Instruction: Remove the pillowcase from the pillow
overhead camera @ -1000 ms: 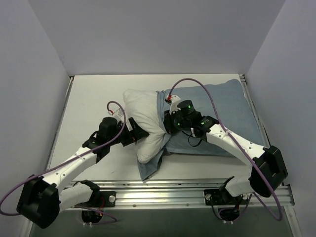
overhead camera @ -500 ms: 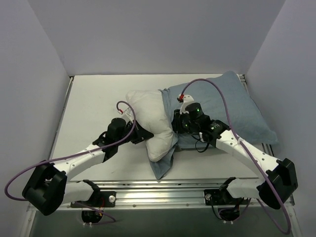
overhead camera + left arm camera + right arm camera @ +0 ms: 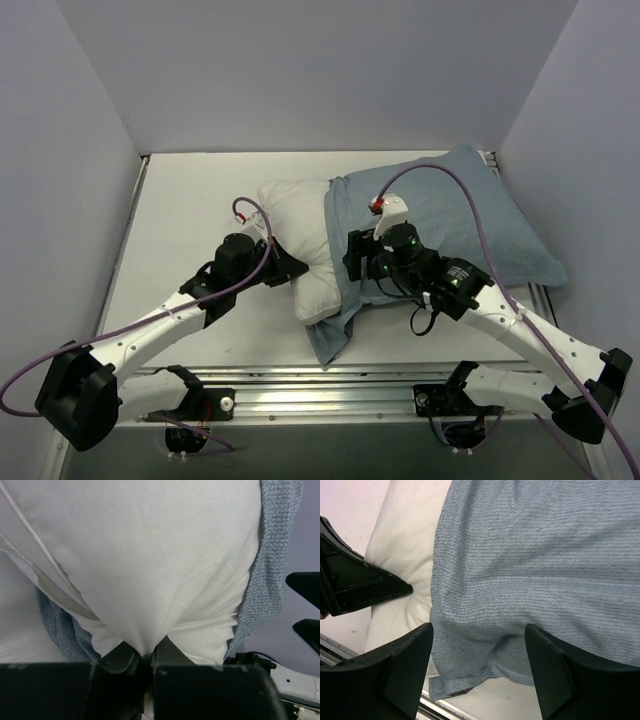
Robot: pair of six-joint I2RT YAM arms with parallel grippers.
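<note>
In the top view, the white pillow (image 3: 300, 235) lay at frame centre on the surface (image 3: 190, 200), its right part inside the blue-grey pillowcase (image 3: 460, 215). In the left wrist view, the left end effector (image 3: 145, 656) was clamped on a pinch of pillow at bottom centre. In the right wrist view, the right end effector (image 3: 479, 672) stood apart above the pillowcase edge.

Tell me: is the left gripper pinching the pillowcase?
No, the left gripper is shut on a pucker of the white pillow; the pillowcase lies alongside.
</note>
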